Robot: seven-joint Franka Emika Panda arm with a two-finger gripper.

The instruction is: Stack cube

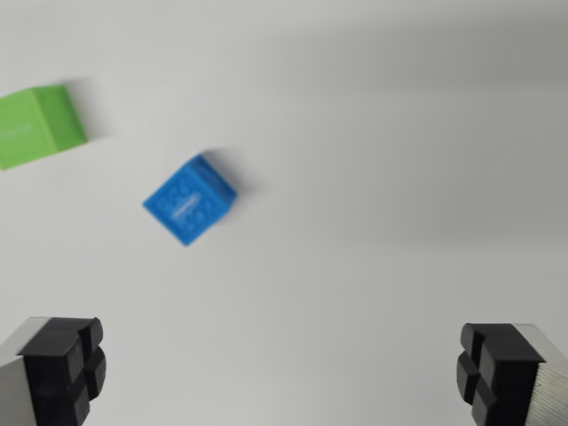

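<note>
Plainly, nothing of the stacking is being shown as done yet: the two cubes are lying well apart on the plain white matte tabletop [373, 177], neither one resting on the other. The small blue plastic cube with a studded top face [190, 200] is sitting left of centre in the frame, turned at an angle so that one corner is pointing toward the bottom edge, and it is being touched by nothing. The larger bright green plastic cube [37, 124] is being cut off by the left edge in the upper left of the frame, with bare table showing between it and the blue one. The gripper [284, 373] is being held wide open and empty, its black padded fingertips [67, 359] appearing at the bottom left and bottom right corners, far from both cubes. By judgement, the whole task is being left to do: one cube is to be approached, grasped, lifted and set on the other. As for writing, a faint raised mark is being seen on the blue cube's upper face and a pale mark on the green cube's side, but both are being blurred beyond reading, so no brand or label is being made out.
</note>
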